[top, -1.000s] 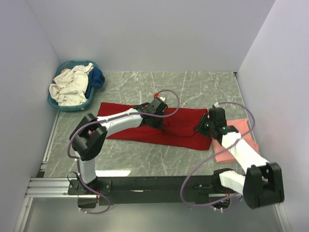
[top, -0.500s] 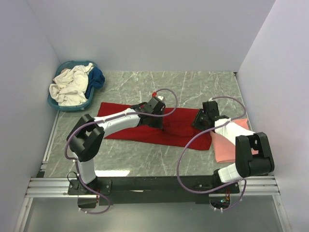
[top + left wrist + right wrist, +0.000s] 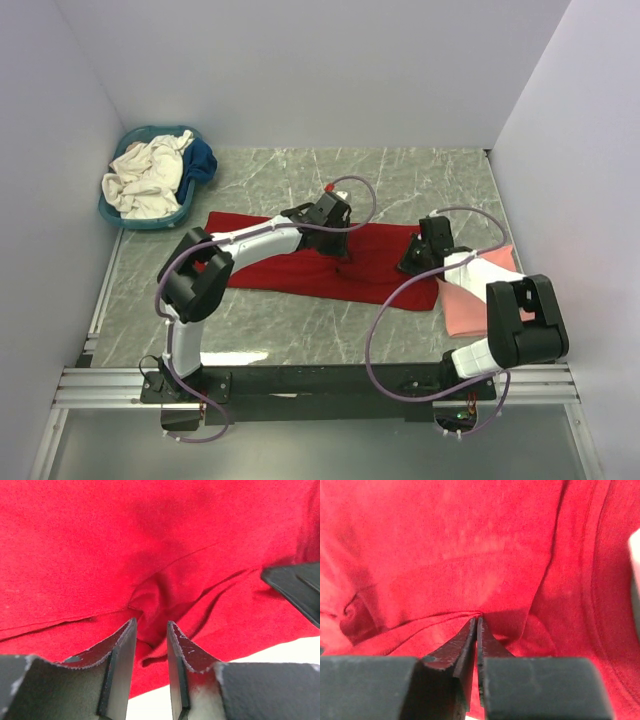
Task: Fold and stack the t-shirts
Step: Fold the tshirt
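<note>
The deep red t-shirt (image 3: 290, 275) lies spread across the middle of the table. Over its upper middle, my left gripper (image 3: 342, 243) stands open; in the left wrist view a raised wrinkle of the red cloth (image 3: 150, 595) runs between the spread fingertips of the gripper (image 3: 151, 625). My right gripper (image 3: 408, 262) is at the shirt's right end, and in the right wrist view it (image 3: 477, 619) is shut on a pinched fold of red cloth (image 3: 445, 580). The salmon pink t-shirt (image 3: 475, 305) lies folded at the right, partly under the right arm.
A teal basket (image 3: 140, 222) at the back left holds a crumpled cream-white shirt (image 3: 145, 175) and a dark blue one (image 3: 203, 160). White walls close in the table on three sides. A black part of the other gripper (image 3: 295, 587) shows at the right of the left wrist view.
The right gripper moved down onto the red shirt's right end and shut on a fold. The left jaws opened wider and shifted slightly right.
</note>
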You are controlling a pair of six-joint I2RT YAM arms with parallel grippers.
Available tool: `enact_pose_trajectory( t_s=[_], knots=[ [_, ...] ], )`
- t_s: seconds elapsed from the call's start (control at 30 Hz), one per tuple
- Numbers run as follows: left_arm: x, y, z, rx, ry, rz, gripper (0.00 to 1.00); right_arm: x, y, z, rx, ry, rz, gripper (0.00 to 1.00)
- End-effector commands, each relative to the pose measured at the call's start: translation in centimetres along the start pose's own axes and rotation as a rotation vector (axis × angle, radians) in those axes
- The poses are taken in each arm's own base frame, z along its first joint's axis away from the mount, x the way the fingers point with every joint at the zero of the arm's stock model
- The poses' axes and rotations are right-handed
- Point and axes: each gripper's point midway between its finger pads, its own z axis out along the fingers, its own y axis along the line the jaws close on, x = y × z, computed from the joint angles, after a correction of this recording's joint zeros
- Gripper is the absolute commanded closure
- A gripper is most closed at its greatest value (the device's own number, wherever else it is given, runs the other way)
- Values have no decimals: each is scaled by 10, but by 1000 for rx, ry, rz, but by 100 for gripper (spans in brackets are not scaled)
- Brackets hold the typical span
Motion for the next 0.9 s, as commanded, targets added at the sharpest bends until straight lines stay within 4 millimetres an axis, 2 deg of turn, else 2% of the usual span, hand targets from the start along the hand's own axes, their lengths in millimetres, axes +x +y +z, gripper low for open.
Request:
enact_pose_trajectory(
  t_s=[0.0,0.23,0.43,0.73,0.83,0.87],
  knots=[
    [-7,-11,1,42,-7,-1,64,-3,9,-13,-61,-33,-5,94],
    [3,-8,1,54,6,-2,65,8,16,-38,-138,-54,-4,97],
    [16,-5,-2,67,26,2,68,22,9,-54,-150,-60,-4,97],
    [31,-1,-8,82,47,15,70,53,-2,-67,-184,-32,5,96],
    [32,2,-11,70,44,19,71,61,3,-74,-226,-17,12,90],
    [32,3,-12,65,43,19,71,64,2,-76,-224,-7,18,80]
  ],
)
